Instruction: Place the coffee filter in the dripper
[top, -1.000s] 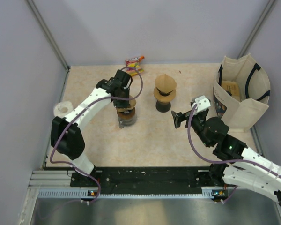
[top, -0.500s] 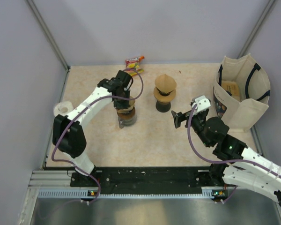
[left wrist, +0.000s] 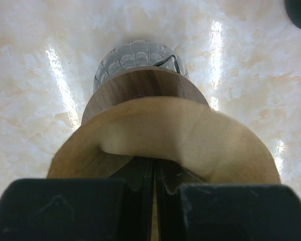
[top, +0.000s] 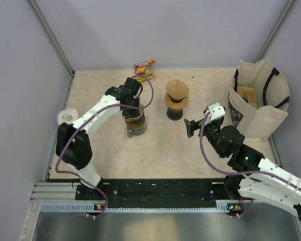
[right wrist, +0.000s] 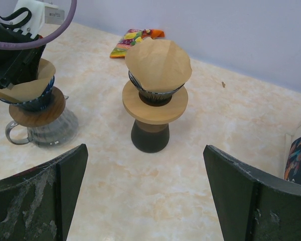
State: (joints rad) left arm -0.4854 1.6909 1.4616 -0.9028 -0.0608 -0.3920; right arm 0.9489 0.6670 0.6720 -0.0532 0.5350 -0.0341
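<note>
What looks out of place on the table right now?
The coffee filter pressed down by the left gripper sits lopsided on its dripper, one edge flaring past the rim. The second filter sits in the middle dripper.

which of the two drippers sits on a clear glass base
The left dripper: its wooden collar rests on a clear glass server. The centre dripper stands on a dark base.

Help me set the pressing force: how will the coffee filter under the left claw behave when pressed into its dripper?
Probably floppy: the coffee filter creases inward at the shut left claw. Likely very light and springy: its thin rim flares wide above the dripper.
</note>
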